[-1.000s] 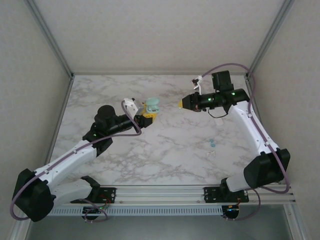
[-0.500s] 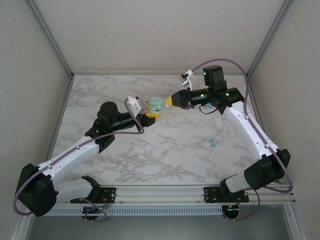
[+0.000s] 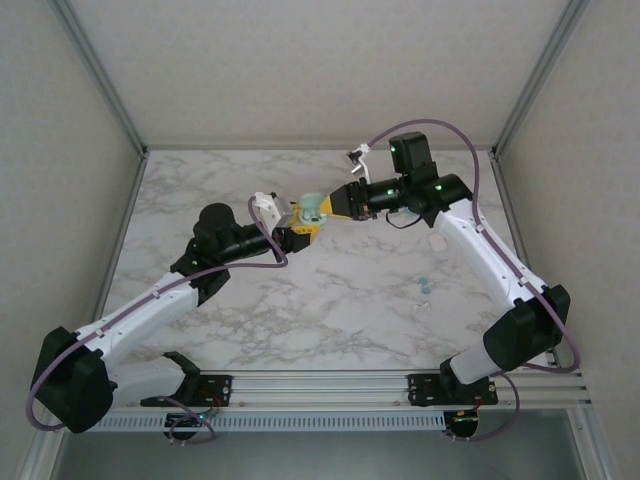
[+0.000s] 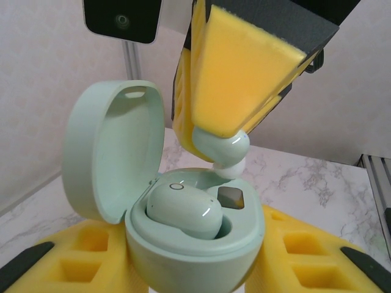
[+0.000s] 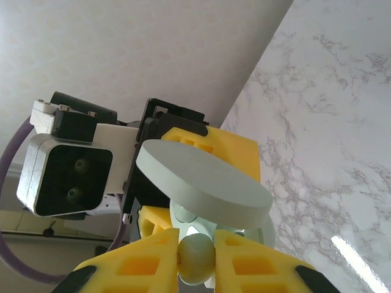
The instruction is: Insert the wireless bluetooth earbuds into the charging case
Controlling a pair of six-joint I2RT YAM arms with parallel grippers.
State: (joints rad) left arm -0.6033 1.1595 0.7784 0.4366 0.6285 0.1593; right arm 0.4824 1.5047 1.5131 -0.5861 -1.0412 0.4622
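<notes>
**Mia:** Where is the charging case (image 4: 197, 247)?

**Tom:** The left pincer (image 4: 195, 265) has it; the two yellow fingers are squeezed on the bottom half, one on each side; the case is up in the air above the table (image 3: 350, 300).

**Mia:** Is it open?

**Tom:** Yes; the lid (image 4: 113, 146) stands up on the left side of the wrist picture; the cup part faces up.

**Mia:** Where are the earbuds?

**Tom:** The first earbud (image 4: 183, 210) lies in the case, in the hole nearer the left wrist camera; the second earbud (image 4: 223, 146) is pinched between the tips of the right pincer (image 4: 211, 131); those tips are pressed together on it.

**Mia:** How close is that one to the case?

**Tom:** Very close; it hangs right over the empty hole (image 4: 231, 198), on the side away from the left wrist camera; its white tip points down at the hole (I cannot tell if it touches the rim yet); the right pincer comes down at a slant from above.

**Mia:** And from the top?

**Tom:** The two pincers meet near the middle of the table, at the back; the case sits between them; a tiny blue-green bit (image 3: 425, 286) and a small white piece (image 3: 437, 242) lie on the table, well apart from the case.
</notes>
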